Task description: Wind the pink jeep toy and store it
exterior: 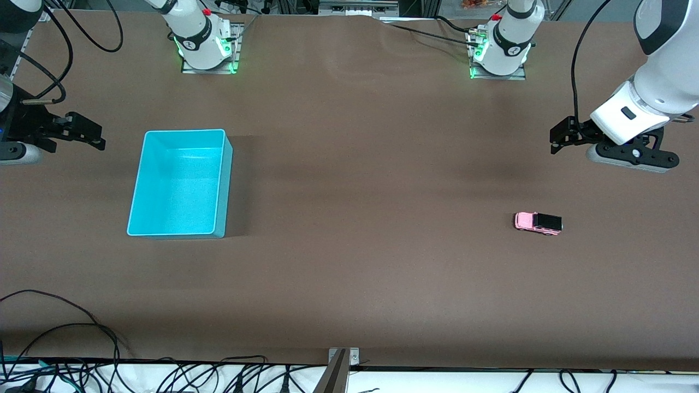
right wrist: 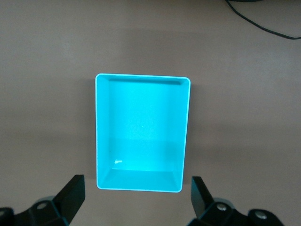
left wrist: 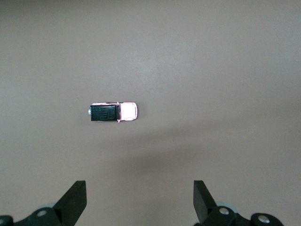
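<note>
One pink jeep toy [exterior: 538, 222] sits on its wheels on the brown table [exterior: 371, 164], toward the left arm's end and nearest the front camera of all the things here. The left wrist view looks straight down on the jeep [left wrist: 113, 112], showing its black roof and pale hood lying lengthwise.

One turquoise bin [exterior: 180, 183] stands a little farther from the front camera, well apart from the jeep, toward the right arm's end. Only the right wrist view looks squarely into it [right wrist: 143, 82]: nothing inside but a small pale speck on the floor.

Two grippers hang in the air. The left gripper [exterior: 562, 136] hovers over bare table near the jeep, its fingers [left wrist: 75, 200] spread wide. The right gripper [exterior: 87, 134] waits over the table beside the bin, its fingers [right wrist: 71, 193] likewise spread, holding nothing.
</note>
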`<move>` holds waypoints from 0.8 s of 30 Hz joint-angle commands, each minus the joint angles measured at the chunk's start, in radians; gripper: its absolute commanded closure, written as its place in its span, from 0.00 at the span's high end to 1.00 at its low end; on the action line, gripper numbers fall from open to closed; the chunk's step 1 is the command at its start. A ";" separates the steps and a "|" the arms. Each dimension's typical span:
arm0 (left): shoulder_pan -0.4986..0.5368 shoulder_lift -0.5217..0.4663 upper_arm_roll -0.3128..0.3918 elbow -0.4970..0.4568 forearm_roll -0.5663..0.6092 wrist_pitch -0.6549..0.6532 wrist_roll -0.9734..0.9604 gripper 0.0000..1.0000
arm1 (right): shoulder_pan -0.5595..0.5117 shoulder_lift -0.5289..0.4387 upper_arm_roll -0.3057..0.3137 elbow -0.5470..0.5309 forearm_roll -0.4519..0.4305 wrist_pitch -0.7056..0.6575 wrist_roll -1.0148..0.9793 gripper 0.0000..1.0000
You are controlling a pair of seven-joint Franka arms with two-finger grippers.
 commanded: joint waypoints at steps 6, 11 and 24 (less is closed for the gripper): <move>0.006 0.024 0.001 0.030 -0.027 -0.023 0.027 1.00 | -0.001 0.000 -0.001 0.022 0.001 -0.023 -0.011 1.00; 0.005 0.024 0.001 0.030 -0.027 -0.023 0.027 1.00 | -0.001 0.000 -0.001 0.022 0.001 -0.023 -0.009 1.00; 0.006 0.033 0.001 0.029 -0.028 -0.028 0.030 1.00 | -0.003 0.002 -0.003 0.022 0.002 -0.023 -0.009 1.00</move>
